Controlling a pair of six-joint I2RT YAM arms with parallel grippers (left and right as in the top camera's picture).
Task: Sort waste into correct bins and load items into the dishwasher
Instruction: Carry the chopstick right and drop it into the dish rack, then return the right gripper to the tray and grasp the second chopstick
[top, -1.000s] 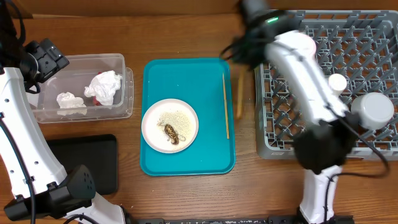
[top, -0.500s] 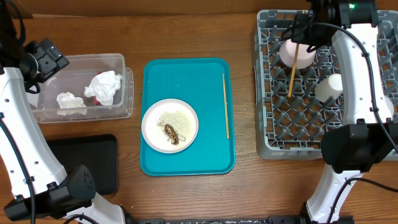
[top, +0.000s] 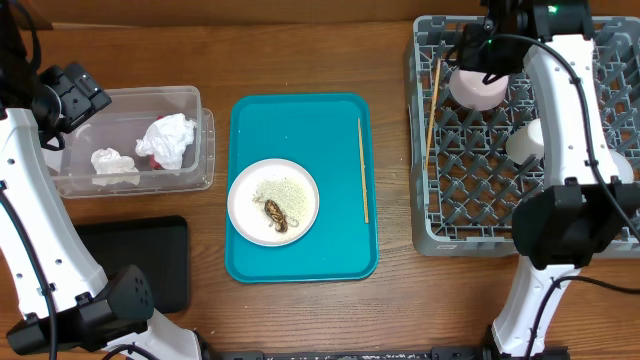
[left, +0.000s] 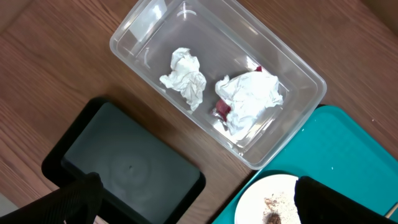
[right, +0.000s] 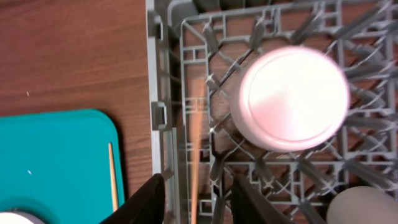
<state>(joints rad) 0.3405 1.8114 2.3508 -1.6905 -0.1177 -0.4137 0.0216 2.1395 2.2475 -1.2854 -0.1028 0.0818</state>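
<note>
Right gripper (right: 199, 186), jaws apart above the rack (top: 418, 190) at upper right, should rise straight so the loose chopstick (top: 432, 105) lies flat among left-edge pegs; left gripper (left: 196, 180) gapes too.

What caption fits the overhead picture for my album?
One chopstick lies in the grey rack; the second chopstick sits on the teal tray.

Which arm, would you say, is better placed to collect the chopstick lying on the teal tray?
Right. The right gripper hangs open over the rack edge beside the teal tray, near the chopstick; the left gripper hovers far off by the clear tub.
</note>
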